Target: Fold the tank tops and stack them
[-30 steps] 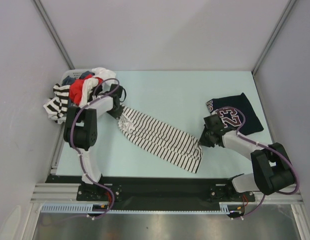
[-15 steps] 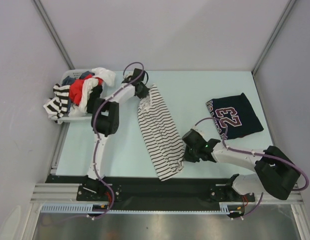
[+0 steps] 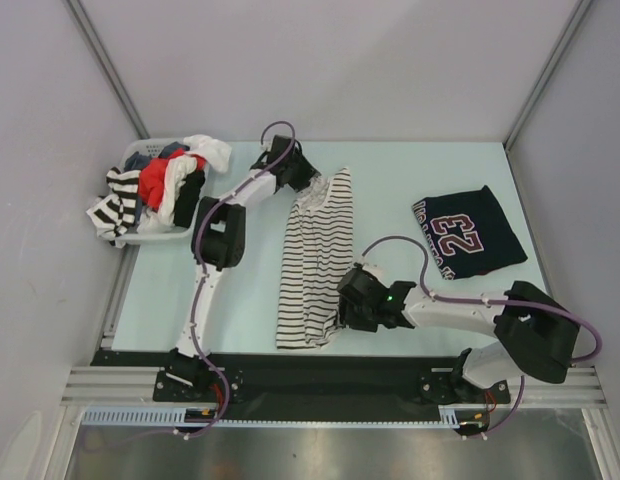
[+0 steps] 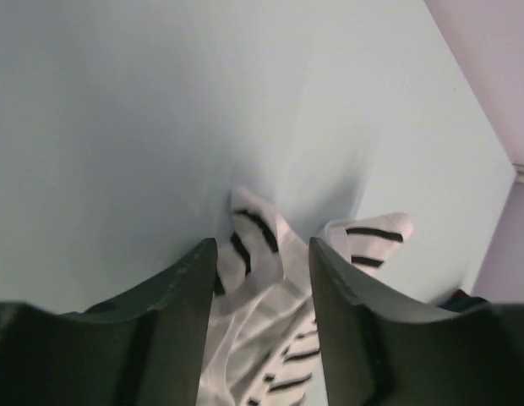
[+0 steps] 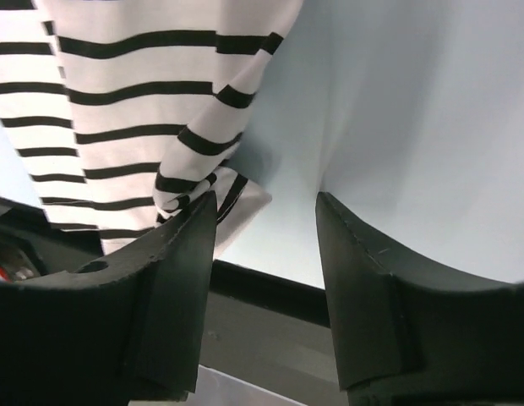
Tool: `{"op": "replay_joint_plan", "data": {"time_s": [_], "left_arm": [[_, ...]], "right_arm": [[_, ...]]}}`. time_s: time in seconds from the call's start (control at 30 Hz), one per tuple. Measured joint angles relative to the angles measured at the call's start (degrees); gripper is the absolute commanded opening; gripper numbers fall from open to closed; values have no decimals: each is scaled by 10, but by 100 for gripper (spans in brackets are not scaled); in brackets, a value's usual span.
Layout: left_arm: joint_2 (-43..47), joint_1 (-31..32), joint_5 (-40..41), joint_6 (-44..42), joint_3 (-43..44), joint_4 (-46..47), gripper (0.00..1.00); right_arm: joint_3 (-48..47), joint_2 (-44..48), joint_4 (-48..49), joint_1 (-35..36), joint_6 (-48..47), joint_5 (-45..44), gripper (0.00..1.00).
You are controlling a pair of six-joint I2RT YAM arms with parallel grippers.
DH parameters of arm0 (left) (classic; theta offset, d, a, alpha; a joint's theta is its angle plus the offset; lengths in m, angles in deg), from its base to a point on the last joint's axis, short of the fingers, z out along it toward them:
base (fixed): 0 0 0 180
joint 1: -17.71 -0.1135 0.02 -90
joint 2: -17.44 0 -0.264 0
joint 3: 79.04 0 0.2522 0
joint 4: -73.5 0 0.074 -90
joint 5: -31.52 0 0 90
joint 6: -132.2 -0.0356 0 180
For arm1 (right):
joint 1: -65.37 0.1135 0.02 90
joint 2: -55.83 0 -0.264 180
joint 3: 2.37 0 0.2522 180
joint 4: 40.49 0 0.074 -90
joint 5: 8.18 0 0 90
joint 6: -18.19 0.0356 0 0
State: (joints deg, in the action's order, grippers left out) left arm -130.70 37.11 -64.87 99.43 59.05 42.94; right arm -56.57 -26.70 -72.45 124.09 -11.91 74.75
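The white tank top with thin dark stripes [image 3: 312, 255] lies stretched out lengthwise in the middle of the table. My left gripper [image 3: 308, 183] is at its far end, open, and in the left wrist view the straps [image 4: 255, 233] lie loose on the table between the fingers [image 4: 194, 283]. My right gripper [image 3: 340, 312] is open at the near right corner of the striped top [image 5: 135, 110]. One finger [image 5: 190, 245] touches the rumpled hem, and nothing sits between the jaws. The navy tank top with a "23" [image 3: 470, 232] lies folded at the right.
A white basket [image 3: 140, 238] heaped with red, white and striped clothes stands at the far left of the table. The black front rail [image 3: 320, 365] runs just in front of the striped top's near end. Grey walls close in both sides.
Both grippers have opened and let go of the striped top. It swung from a diagonal lie to lengthwise; the left arm reached farther away, the right arm moved left toward the near edge.
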Motion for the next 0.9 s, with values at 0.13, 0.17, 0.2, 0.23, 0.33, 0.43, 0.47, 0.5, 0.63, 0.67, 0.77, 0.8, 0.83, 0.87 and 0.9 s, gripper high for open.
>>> {"op": "replay_joint_plan", "data": {"time_s": [0.13, 0.17, 0.2, 0.23, 0.33, 0.43, 0.47, 0.5, 0.63, 0.67, 0.77, 0.8, 0.83, 0.87, 0.9], "left_arm": [[74, -19, -18, -25, -96, 16, 91], [89, -23, -23, -37, -111, 14, 97], [107, -29, -30, -49, -128, 14, 99], [125, -36, -36, -60, -142, 15, 100], [186, -50, -51, -96, -188, 10, 100], [261, -61, -59, -130, -236, 3, 100], [290, -63, -60, -141, -266, 14, 100], [323, -63, -64, -149, -299, 18, 100], [436, -55, -81, -171, -438, 54, 94], [458, -52, -84, -177, -473, 64, 91], [499, -41, -90, -192, -571, 87, 85], [504, -38, -90, -194, -592, 88, 83], [508, -35, -90, -199, -622, 95, 80], [511, -32, -90, -202, -643, 99, 79], [515, -30, -90, -204, -666, 102, 77]], "right_arm": [[0, 39, -46, -16, -23, -21, 60], [0, 48, -51, -26, -32, -22, 60], [0, 59, -54, -39, -41, -22, 60], [0, 69, -54, -60, -54, -14, 60], [7, 88, -36, -134, -98, 19, 59], [12, 87, -6, -215, -145, 64, 59], [12, 83, 7, -239, -160, 81, 58], [10, 73, 21, -263, -176, 100, 57], [-36, -12, 61, -332, -219, 172, 46], [-57, -44, 71, -347, -227, 189, 44], [-108, -120, 101, -376, -242, 226, 44], [-121, -139, 109, -382, -245, 235, 44], [-131, -157, 119, -389, -246, 247, 45], [-140, -173, 129, -395, -247, 257, 46], [-149, -188, 137, -400, -246, 266, 46]]}}
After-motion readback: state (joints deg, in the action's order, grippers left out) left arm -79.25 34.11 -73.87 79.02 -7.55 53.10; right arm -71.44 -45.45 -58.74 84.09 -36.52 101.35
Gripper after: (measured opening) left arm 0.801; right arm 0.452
